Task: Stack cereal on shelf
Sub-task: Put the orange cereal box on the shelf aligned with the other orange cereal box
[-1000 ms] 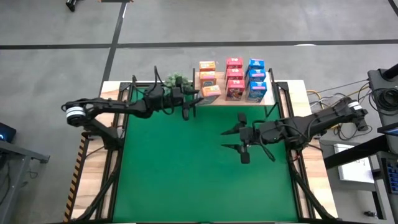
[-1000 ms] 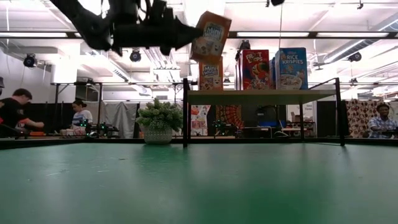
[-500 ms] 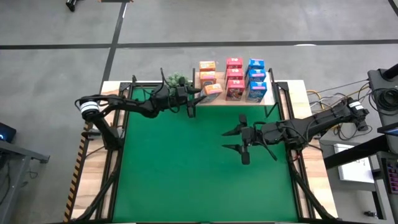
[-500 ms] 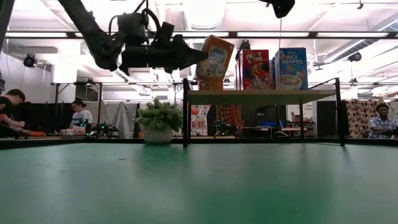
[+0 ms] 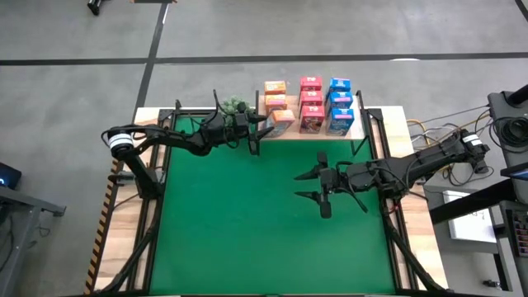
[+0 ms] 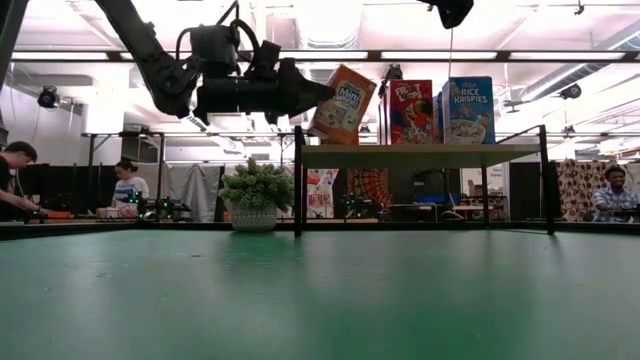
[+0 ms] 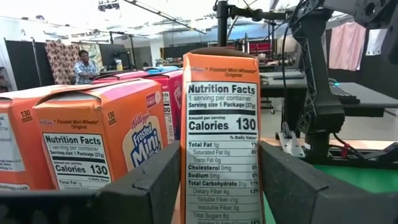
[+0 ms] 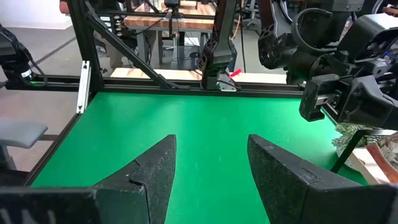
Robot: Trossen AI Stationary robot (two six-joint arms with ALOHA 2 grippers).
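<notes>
An orange cereal box (image 6: 343, 102) hangs tilted over the near left part of the wooden shelf (image 6: 420, 155), in front of the other orange boxes (image 5: 275, 95). My left gripper (image 6: 322, 92) reaches it from the left and is shut on it. Rows of red boxes (image 5: 311, 103) and blue boxes (image 5: 340, 103) stand on the shelf board to its right. My right gripper (image 5: 299, 186) hangs open over the green mat, right of centre, with nothing between its fingers (image 8: 155, 168). My left gripper pinches the orange box between its two fingers, one on the printed front face (image 6: 336, 98) and one on the back face. The narrow nutrition panel (image 7: 221, 124) faces the wrist. The fingers come about level from the table's left. The box's top leans right; whether its lower corner (image 6: 322, 136) touches the board I cannot tell.
A small green plant (image 6: 255, 195) stands just left of the shelf, under my left arm. Black metal supports (image 6: 297, 180) carry the board at both ends. The green mat (image 5: 247, 223) lies bare in front. People sit in the room beyond the table.
My left gripper has come down toward the shelf board and a little toward the table's right, carrying the orange box. The box has sunk from above the orange stack to board height, and its top has tipped further to the right.
</notes>
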